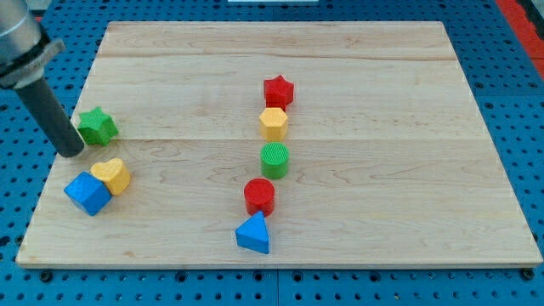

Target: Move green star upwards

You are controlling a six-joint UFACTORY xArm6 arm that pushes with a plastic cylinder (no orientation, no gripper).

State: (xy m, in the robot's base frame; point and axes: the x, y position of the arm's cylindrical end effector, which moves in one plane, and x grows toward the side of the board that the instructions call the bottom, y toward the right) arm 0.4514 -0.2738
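The green star [98, 126] lies near the board's left edge, about mid-height. My tip [70, 154] rests on the board just to the lower left of the star, close to it or touching it; contact cannot be told. The dark rod rises from the tip toward the view's top left.
A yellow heart [111, 175] and a blue cube [87, 194] sit touching below the star. In the middle a column runs down: red star [278, 90], yellow hexagon [273, 123], green cylinder [274, 160], red cylinder [259, 195], blue triangle [253, 234]. The wooden board [382, 170] lies on a blue pegboard.
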